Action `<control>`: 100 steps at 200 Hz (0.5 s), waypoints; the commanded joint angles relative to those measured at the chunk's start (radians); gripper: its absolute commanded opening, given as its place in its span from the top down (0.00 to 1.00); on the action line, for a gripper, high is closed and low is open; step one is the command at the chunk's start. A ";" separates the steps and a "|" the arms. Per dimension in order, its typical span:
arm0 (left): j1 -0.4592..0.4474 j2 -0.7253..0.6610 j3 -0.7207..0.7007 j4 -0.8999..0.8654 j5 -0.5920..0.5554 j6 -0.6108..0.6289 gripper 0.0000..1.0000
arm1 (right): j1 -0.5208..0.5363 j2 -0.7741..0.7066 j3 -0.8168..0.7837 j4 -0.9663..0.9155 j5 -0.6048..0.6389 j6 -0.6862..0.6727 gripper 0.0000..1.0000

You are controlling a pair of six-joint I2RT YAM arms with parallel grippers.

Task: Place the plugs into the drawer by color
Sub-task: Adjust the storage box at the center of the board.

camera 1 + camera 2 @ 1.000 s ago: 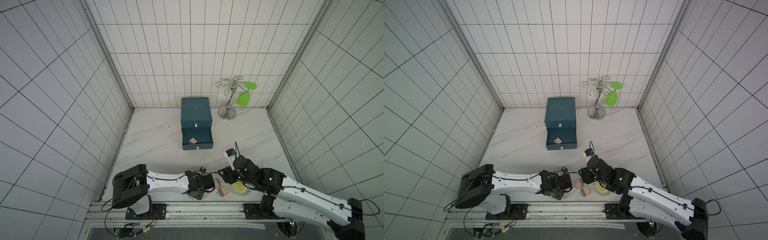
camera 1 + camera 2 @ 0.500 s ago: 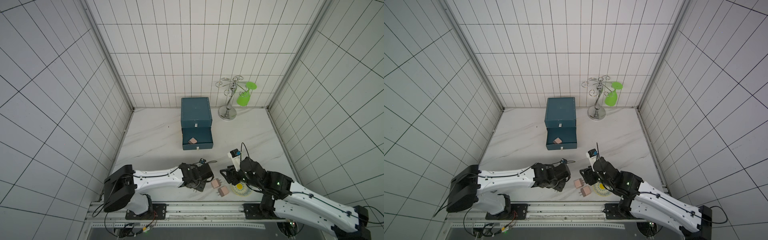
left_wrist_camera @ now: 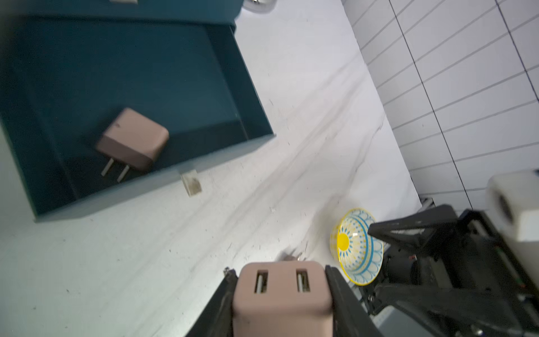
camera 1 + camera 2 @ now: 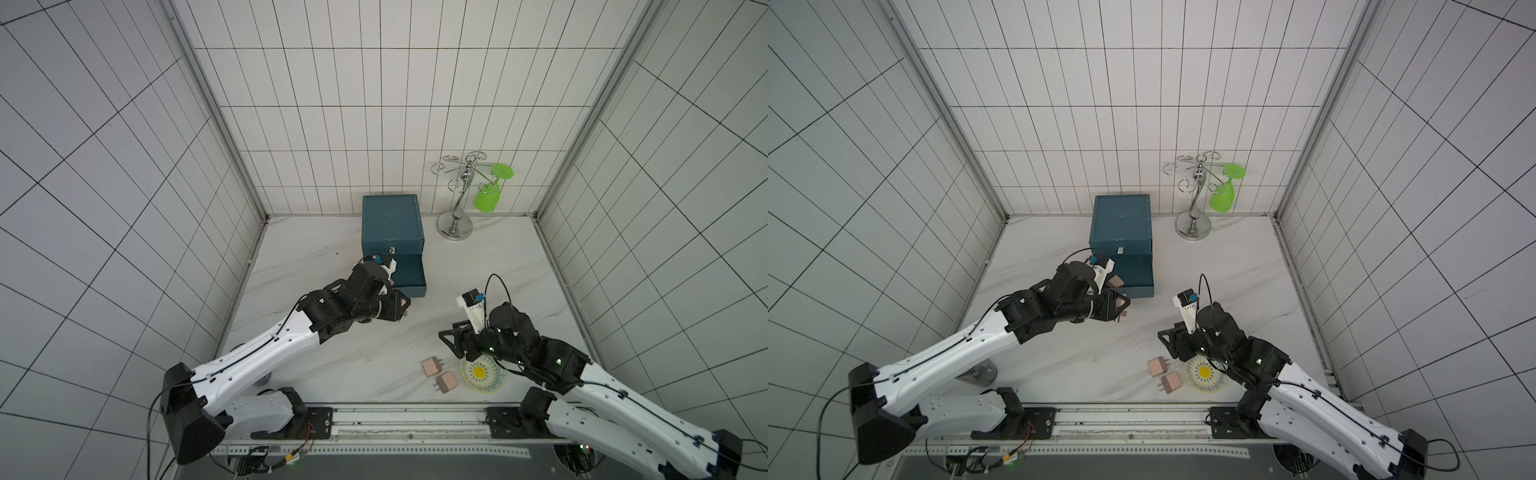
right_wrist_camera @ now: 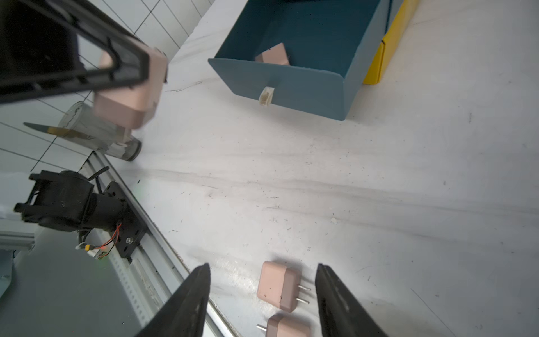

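Observation:
My left gripper [image 4: 402,309] [image 4: 1121,306] [image 3: 280,268] is shut on a pinkish-beige plug [image 3: 281,294] and hangs just in front of the open blue drawer [image 4: 411,274] [image 4: 1136,276] [image 3: 256,128]. Another beige plug [image 3: 134,140] [image 5: 274,57] [image 4: 1115,282] lies inside the drawer. Two more beige plugs [image 4: 431,366] [image 4: 446,383] [image 4: 1158,368] [image 4: 1171,382] lie near the table's front edge. My right gripper [image 4: 449,338] [image 4: 1167,338] [image 5: 262,266] is open above them, with one plug [image 5: 278,286] seen between its fingers and apart from both.
A yellow and blue patterned dish [image 4: 482,374] [image 4: 1204,374] [image 3: 357,248] sits under my right wrist, next to the two plugs. A chrome rack [image 4: 455,224] with a green goblet [image 4: 486,200] stands at the back right. A clear glass [image 4: 980,372] [image 5: 102,134] stands under my left arm.
My left gripper has risen from the front of the table and carried a beige plug back towards the drawer. My right gripper has shifted slightly back above the two plugs.

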 commanded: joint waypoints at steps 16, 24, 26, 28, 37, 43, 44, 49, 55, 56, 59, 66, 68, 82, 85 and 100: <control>0.028 0.260 0.268 -0.152 -0.198 0.062 1.00 | -0.018 0.001 0.011 0.020 0.039 -0.020 0.39; 0.028 0.329 0.341 -0.186 -0.204 0.068 1.00 | -0.018 -0.007 0.002 0.021 0.042 -0.021 0.39; 0.029 0.347 0.360 -0.197 -0.208 0.069 1.00 | -0.018 -0.009 0.000 0.020 0.043 -0.021 0.40; 0.030 0.366 0.378 -0.207 -0.214 0.069 1.00 | -0.019 -0.011 -0.002 0.020 0.045 -0.021 0.40; 0.034 0.446 0.469 -0.273 -0.238 0.059 1.00 | -0.019 -0.028 -0.007 0.016 0.049 -0.021 0.40; 0.041 0.499 0.528 -0.312 -0.238 0.057 1.00 | -0.019 -0.040 -0.011 0.012 0.055 -0.020 0.40; 0.042 0.508 0.537 -0.317 -0.237 0.057 1.00 | -0.019 -0.043 -0.011 0.011 0.056 -0.020 0.40; 0.049 0.550 0.584 -0.354 -0.226 0.055 1.00 | -0.019 -0.055 -0.014 0.010 0.058 -0.020 0.40; 0.056 0.592 0.626 -0.375 -0.210 0.056 1.00 | -0.020 -0.070 -0.019 0.009 0.062 -0.020 0.40; 0.056 0.599 0.630 -0.376 -0.208 0.056 1.00 | -0.021 -0.073 -0.020 0.009 0.062 -0.020 0.40; 0.057 0.616 0.639 -0.377 -0.207 0.057 1.00 | -0.021 -0.081 -0.023 0.009 0.065 -0.019 0.40; 0.058 0.646 0.660 -0.378 -0.212 0.054 1.00 | -0.021 -0.100 -0.031 0.010 0.071 -0.017 0.40; 0.058 0.655 0.665 -0.377 -0.214 0.053 1.00 | -0.021 -0.104 -0.034 0.010 0.072 -0.016 0.40; 0.058 0.690 0.675 -0.345 -0.226 0.053 1.00 | -0.021 -0.133 -0.047 0.009 0.077 -0.012 0.40; 0.060 0.696 0.676 -0.340 -0.226 0.052 1.00 | -0.021 -0.138 -0.050 0.010 0.077 -0.011 0.40; 0.066 0.732 0.710 -0.346 -0.244 0.050 1.00 | -0.021 -0.152 -0.060 0.009 0.078 -0.006 0.40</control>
